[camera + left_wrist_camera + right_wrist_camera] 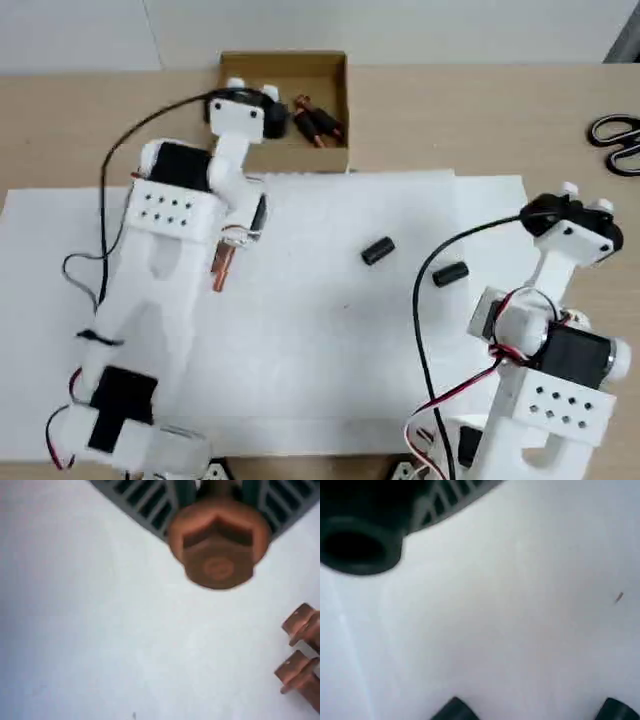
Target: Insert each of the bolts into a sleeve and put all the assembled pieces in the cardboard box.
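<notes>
1. Table (450, 110): shows tan wood grain, lies bare along its far side and in a strip at the right, meets the wall at the back
2. White sheet (330, 340): lies flat on the table, covers most of the near and middle part, stops short of the far edge and leaves bare wood beyond it; looks plain and matte
3. Scissors (618, 143): lie on the bare wood at the far right, off the sheet and apart from its far right corner; show black looped handles, run partly past the picture's edge
4. Wall (400, 30): rises pale and plain behind the table
5. Speck (618, 597): sits small and dark on the sheet
</notes>
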Tool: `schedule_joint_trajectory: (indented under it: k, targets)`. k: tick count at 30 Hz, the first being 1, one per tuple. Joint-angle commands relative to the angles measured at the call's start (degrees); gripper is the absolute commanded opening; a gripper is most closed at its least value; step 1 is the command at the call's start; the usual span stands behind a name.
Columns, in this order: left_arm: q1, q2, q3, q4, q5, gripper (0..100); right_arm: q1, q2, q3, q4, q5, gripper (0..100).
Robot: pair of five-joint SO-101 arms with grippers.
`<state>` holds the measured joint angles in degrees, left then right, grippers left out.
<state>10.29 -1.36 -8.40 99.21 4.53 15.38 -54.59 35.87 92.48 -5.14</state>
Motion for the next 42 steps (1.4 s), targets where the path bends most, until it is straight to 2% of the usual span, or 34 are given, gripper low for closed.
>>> schedule_joint_trajectory:
  k: [1, 6, 15, 18, 24, 27, 34, 38, 42]
  targets:
    - [1.49, -7.91, -3.03, 1.14, 3.16, 0, -0.04, -1.01, -1.93, -0.75, 2.99, 0.3]
    - [3.96, -16.79, -2.68, -0.18, 6.86, 0, -1.54, -1.01, -7.74, -0.4, 5.45, 0.3]
    - [5.63, -26.02, -2.77, -0.44, 16.88, 0, -18.33, -1.01, -17.41, 3.12, 2.55, 0.2]
    - [5.63, -29.8, -2.77, -0.44, 17.23, 0, -22.73, -1.01, -19.87, 3.47, 2.37, 0.2]
    - [5.19, -38.77, -2.77, -2.29, 17.23, 0, -27.12, -6.55, -21.8, 3.47, 2.55, 0.2]
    - [2.2, -44.31, -1.01, -4.57, 17.14, 0, -30.64, -11.47, -19.6, 3.56, 2.64, 0.2]
    - [-5.45, -60.75, 18.77, -10.46, 16.97, 0, -31.87, -19.56, -11.78, 2.95, 2.73, 0.2]
    - [-7.82, -73.85, 35.03, -20.4, 16.88, 0, -32.04, -22.55, -5.63, -0.48, 2.73, 0.2]
    - [-10.11, -88.97, 51.38, -29.36, 15.65, 0, -32.04, -27.56, 2.37, -8.13, 2.73, 0.2]
